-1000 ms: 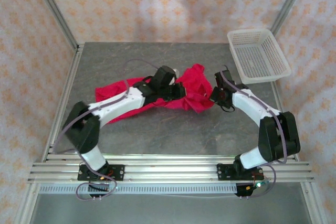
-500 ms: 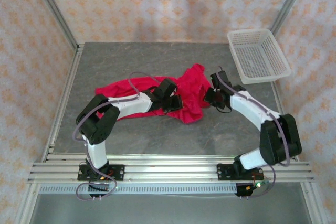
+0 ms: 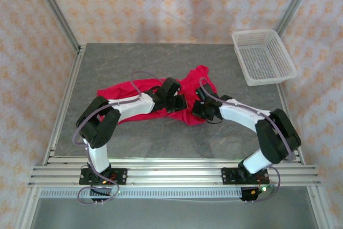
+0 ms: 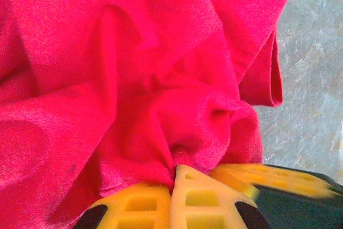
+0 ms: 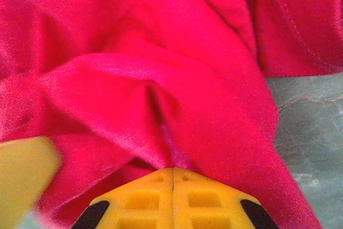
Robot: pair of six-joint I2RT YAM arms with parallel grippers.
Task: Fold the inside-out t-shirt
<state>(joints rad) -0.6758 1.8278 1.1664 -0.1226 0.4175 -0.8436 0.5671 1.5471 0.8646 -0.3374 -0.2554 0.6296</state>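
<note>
The inside-out t-shirt (image 3: 194, 81) lies bunched and crumpled in a red heap across the middle of the grey table (image 3: 161, 138). My left gripper (image 3: 181, 104) sits low on the heap's near edge, and my right gripper (image 3: 197, 108) is close beside it on the right. In the left wrist view the yellow fingers (image 4: 209, 197) are shut on a pinched fold of red cloth (image 4: 134, 52) at the left gripper (image 4: 174, 171). The right wrist view shows the right gripper (image 5: 172, 171) shut on a ridge of the shirt (image 5: 134, 36). The neck tag is hidden.
A white mesh basket (image 3: 262, 56) stands at the back right corner. Metal frame posts and patterned walls border the table. Bare grey tabletop (image 5: 311, 122) shows to the right of the cloth and in front of the heap.
My right gripper has moved left across the shirt's right side, close to the left gripper. The left arm moved lower, and the cloth has gathered tighter between them.
</note>
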